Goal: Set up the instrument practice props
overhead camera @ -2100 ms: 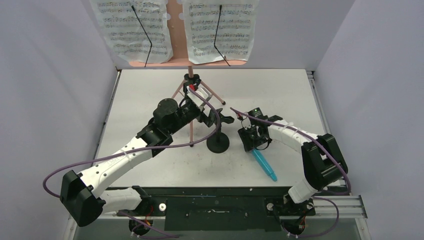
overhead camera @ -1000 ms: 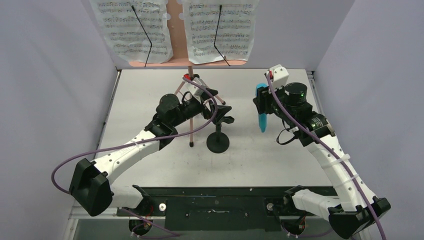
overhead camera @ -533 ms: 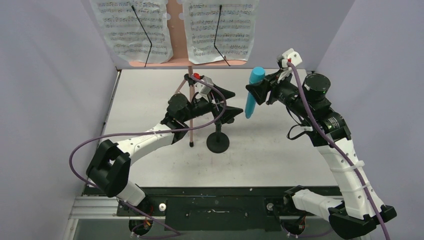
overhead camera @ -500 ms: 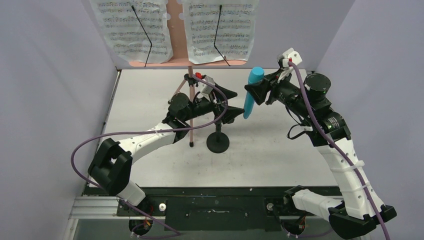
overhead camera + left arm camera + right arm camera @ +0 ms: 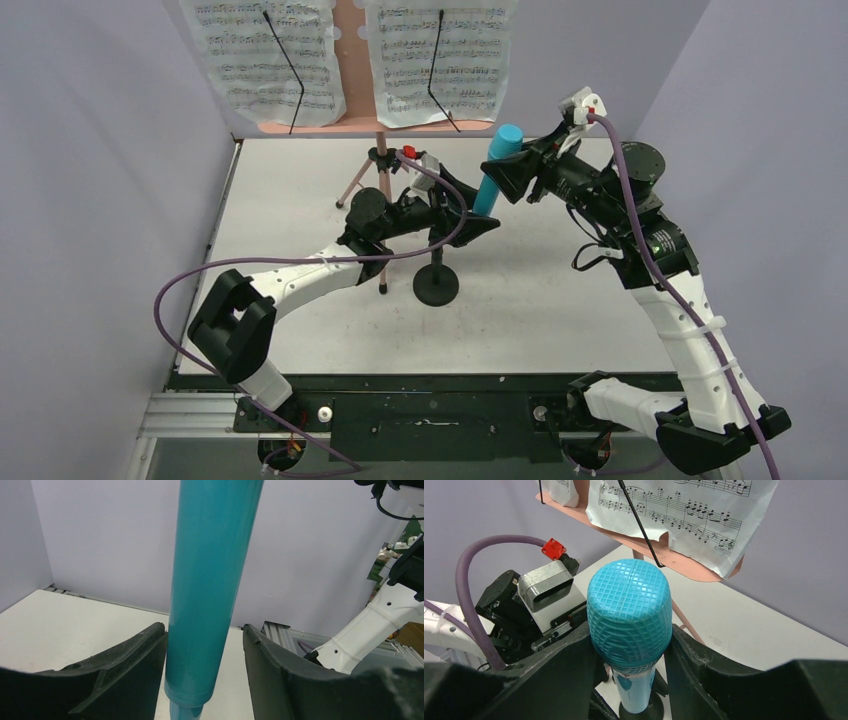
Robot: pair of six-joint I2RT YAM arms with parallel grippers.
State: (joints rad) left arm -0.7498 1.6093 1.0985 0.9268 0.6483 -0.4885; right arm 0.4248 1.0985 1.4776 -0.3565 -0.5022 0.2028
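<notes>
The teal toy microphone (image 5: pixel 490 180) hangs tilted, head up, in my right gripper (image 5: pixel 507 167), which is shut on it by the meshed head (image 5: pixel 630 605). Its handle (image 5: pixel 210 580) reaches down between the fingers of my left gripper (image 5: pixel 470 208), which is open; the handle lies against one finger with a gap to the other. The short black mic stand (image 5: pixel 437 285) stands on the table just below both grippers. The pink music stand (image 5: pixel 350 60) is at the back, holding two sheet-music pages (image 5: pixel 268 55) (image 5: pixel 440 55).
The music stand's pink pole and tripod legs (image 5: pixel 381 240) stand just left of the mic stand, under my left forearm. Purple cables loop from both arms. Lilac walls close in the table at the left, back and right.
My right gripper picked the microphone off the table and lifted it upright, and its handle is now between my left gripper's fingers. My left gripper rose and reached right.
</notes>
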